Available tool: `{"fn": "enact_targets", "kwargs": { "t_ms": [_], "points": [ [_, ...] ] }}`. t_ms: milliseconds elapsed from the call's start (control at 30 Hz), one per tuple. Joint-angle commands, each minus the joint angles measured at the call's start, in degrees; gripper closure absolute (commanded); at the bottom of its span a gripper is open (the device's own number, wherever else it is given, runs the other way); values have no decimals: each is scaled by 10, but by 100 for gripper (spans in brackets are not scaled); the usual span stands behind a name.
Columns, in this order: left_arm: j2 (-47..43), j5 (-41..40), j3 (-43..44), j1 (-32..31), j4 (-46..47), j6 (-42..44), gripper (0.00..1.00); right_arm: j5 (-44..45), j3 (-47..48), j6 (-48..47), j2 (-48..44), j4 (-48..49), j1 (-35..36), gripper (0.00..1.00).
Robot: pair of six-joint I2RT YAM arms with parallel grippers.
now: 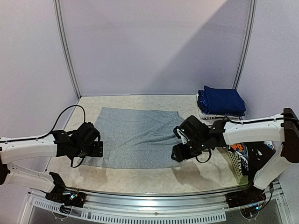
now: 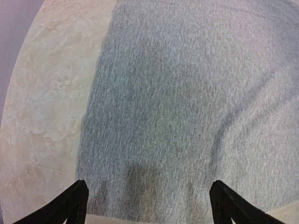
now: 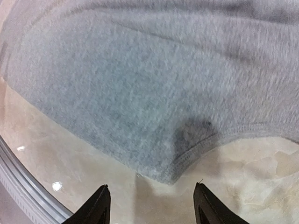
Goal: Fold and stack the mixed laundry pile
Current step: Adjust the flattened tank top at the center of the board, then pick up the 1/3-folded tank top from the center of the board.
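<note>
Grey shirt (image 1: 135, 135) lies spread flat on table (image 1: 140, 175); navy blue pieces (image 1: 222, 100) sit folded at far right. Left gripper (image 2: 148, 184) hovers over near-left hem, fingers wide apart. Right gripper (image 3: 152, 186) is at near-right corner, also apart, nothing held. Step in hand, prob.: grab both near corners for 1st fold. To do it well: pinch hem edge only, both sides level, lift evenly w/o dragging, lay onto far edge square.
</note>
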Motion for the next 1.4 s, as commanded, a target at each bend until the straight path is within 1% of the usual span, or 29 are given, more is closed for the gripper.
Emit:
{"fn": "enact_targets", "kwargs": {
  "t_ms": [0, 67, 167, 333, 433, 500, 600, 867, 1000, 1033, 1133, 1267, 1367],
  "points": [
    [-26, -19, -15, -1, -24, -17, 8, -19, -61, 80, -25, 12, 17, 39],
    [-36, -21, -17, -1, -28, -18, 9, -24, -85, 106, -34, 26, 24, 39],
    [-47, -21, -23, -1, -29, -20, 9, -20, -106, 124, -39, 58, 25, 42],
    [-53, -24, -25, -1, -34, -21, 10, -26, -100, 127, 2, 102, 25, 47],
    [-56, -24, -27, -1, -36, -22, 10, -17, -93, 127, 28, 106, 25, 51],
    [-57, -23, -28, -1, -35, -22, 10, 10, -87, 131, 38, 96, 25, 57],
    [-54, -23, -27, -1, -34, -22, 11, 33, -83, 130, 48, 87, 25, 62],
    [-52, -25, -27, -1, -34, -23, 11, 58, -75, 124, 60, 71, 24, 86],
    [-52, -25, -26, -1, -34, -24, 11, 60, -78, 115, 58, 80, 24, 98],
    [-51, -24, -27, -1, -34, -24, 11, 60, -78, 114, 57, 80, 24, 100],
    [-46, -17, -23, -2, -46, -30, 12, 70, -79, 106, 56, 53, 21, 100],
    [-24, -4, 0, -3, -94, -44, 14, 94, -107, 105, 38, 8, 9, 100],
    [0, 2, 15, -10, -126, -56, 17, 103, -135, 107, 15, -5, 4, 100]
  ]
}}
